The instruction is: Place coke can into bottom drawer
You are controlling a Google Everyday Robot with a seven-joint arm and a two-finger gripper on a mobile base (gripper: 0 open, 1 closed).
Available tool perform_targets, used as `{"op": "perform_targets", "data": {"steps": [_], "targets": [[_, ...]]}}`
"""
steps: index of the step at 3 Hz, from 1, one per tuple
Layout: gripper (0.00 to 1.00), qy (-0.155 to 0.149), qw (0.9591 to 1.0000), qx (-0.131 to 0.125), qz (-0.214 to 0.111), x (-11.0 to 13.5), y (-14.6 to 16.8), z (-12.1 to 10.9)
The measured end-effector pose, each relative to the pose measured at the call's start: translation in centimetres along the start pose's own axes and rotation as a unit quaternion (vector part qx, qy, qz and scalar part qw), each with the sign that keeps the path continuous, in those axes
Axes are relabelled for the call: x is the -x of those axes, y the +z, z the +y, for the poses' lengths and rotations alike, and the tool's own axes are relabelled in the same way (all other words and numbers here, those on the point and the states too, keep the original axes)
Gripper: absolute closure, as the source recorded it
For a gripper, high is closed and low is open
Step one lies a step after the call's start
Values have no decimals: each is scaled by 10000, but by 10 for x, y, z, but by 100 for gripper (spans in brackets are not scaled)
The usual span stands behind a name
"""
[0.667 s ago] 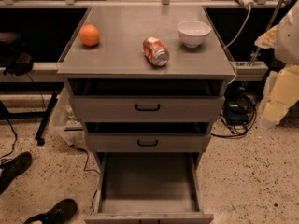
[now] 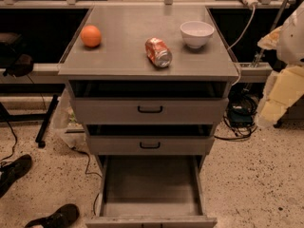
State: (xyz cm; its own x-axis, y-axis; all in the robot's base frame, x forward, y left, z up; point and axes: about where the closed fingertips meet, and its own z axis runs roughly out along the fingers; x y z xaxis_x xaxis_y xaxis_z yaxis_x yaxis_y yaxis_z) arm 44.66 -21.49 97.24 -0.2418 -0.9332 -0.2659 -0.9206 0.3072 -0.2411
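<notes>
One coke can (image 2: 158, 52), one orange (image 2: 90, 35), one bowl (image 2: 196, 33); hand (image 2: 280, 96) far right.

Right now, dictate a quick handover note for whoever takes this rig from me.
Gripper: at the right edge of view, beside the cabinet, well away from the coke can.
Coke can: lying on its side on the cabinet top, between the orange and the white bowl.
Bottom drawer: pulled open, can not in it.
Done: drawer open.
Left: grasp the can, lower it into the drawer, release.
</notes>
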Motion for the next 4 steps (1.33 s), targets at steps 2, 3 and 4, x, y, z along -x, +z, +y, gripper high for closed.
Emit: {"op": "perform_targets", "data": {"steps": [2, 3, 4], "targets": [[0, 304, 9973, -318, -581, 48, 34, -60], [0, 844, 9928, -455, -717, 83, 60, -99], [0, 846, 9928, -454, -718, 83, 60, -99]]}}
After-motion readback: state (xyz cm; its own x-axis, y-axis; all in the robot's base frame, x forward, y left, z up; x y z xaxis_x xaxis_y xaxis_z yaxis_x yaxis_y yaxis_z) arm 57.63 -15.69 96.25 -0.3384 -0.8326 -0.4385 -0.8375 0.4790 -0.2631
